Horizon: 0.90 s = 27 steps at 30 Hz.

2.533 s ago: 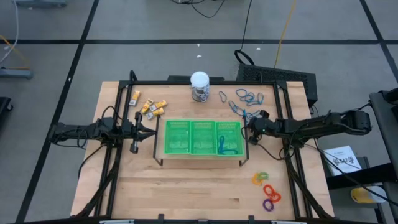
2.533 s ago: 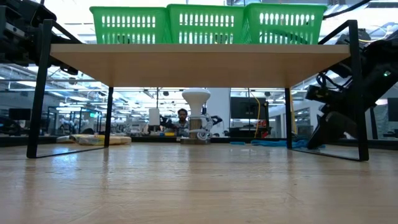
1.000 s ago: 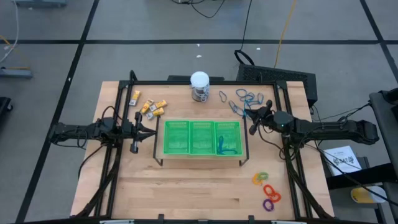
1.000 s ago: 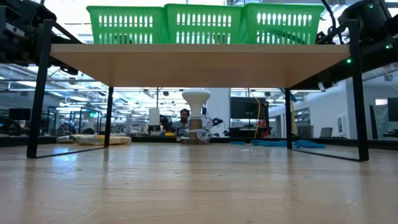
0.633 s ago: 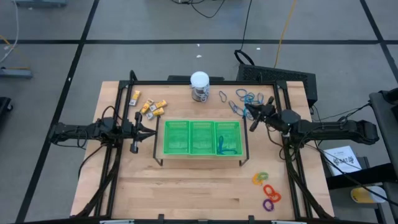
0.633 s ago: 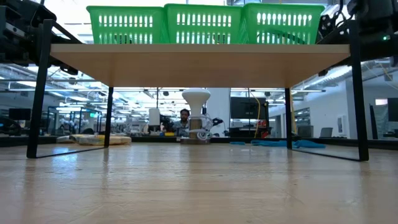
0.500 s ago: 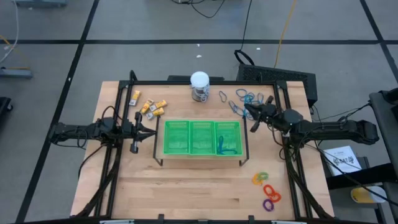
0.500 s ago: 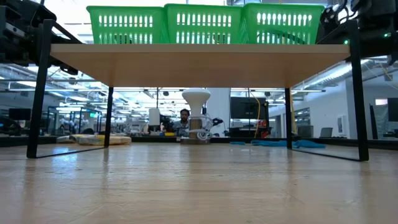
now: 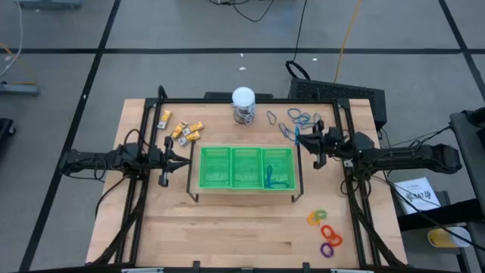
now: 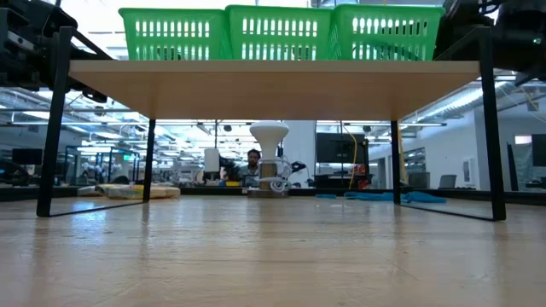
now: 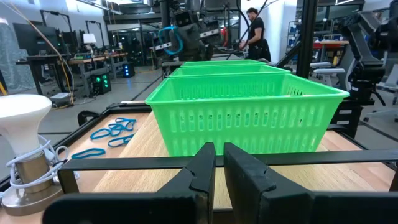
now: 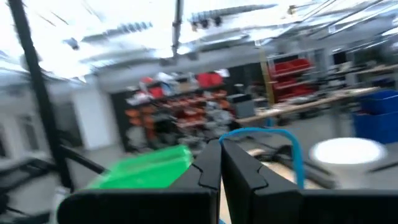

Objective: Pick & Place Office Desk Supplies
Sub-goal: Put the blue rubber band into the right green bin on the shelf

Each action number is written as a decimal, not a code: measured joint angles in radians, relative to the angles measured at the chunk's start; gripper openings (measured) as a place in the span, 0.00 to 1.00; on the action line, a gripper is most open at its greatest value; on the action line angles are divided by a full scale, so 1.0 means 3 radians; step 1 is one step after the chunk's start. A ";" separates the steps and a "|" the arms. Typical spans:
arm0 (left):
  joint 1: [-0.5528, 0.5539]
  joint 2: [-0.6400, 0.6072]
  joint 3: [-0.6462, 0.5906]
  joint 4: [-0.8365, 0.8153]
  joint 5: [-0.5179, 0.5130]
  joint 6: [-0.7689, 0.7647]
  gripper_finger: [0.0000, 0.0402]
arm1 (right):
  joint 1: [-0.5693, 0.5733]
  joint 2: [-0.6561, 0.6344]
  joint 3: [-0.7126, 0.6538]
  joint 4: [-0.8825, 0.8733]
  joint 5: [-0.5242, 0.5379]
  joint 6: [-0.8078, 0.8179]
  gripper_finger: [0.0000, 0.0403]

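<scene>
Gripping a thin blue loop (image 12: 261,138), the right gripper (image 9: 317,144) hangs beside the green tray's (image 9: 246,184) right edge; more blue loops (image 9: 304,117) lie near the table's far right corner; left gripper (image 9: 168,161) slightly open, empty

Grey tiled floor (image 9: 189,72) around wooden table (image 9: 227,227); beyond table, bright workshop with shelving (image 12: 168,124), benches (image 11: 74,62) and ceiling lights.

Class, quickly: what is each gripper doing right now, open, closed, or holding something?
Left gripper: slightly open, holding nothing, beside the green tray.
Right gripper: closed on a thin blue loop.
</scene>
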 joint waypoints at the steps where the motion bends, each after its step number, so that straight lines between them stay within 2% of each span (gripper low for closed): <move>1: 0.0000 0.0000 0.0000 -0.0001 0.0000 0.0000 0.11 | 0.0028 0.0028 0.0000 0.0060 -0.0039 0.0064 0.00; 7: 0.0001 0.0000 0.0000 -0.0001 0.0000 0.0001 0.11 | 0.0274 0.0189 0.0110 0.0204 -0.0160 0.0049 0.00; 18: 0.0000 0.0000 0.0000 0.0000 0.0000 0.0000 0.11 | 0.0693 0.0726 0.0627 0.0005 -0.0159 -0.0200 0.00; 22: 0.0000 0.0000 0.0000 0.0000 0.0000 -0.0001 0.11 | 0.0803 0.0924 0.0935 -0.0441 -0.0158 -0.0204 0.00; 27: 0.0001 0.0000 0.0000 0.0000 0.0000 -0.0001 0.11 | 0.0927 0.1057 0.1423 -0.1398 -0.0157 -0.0298 0.00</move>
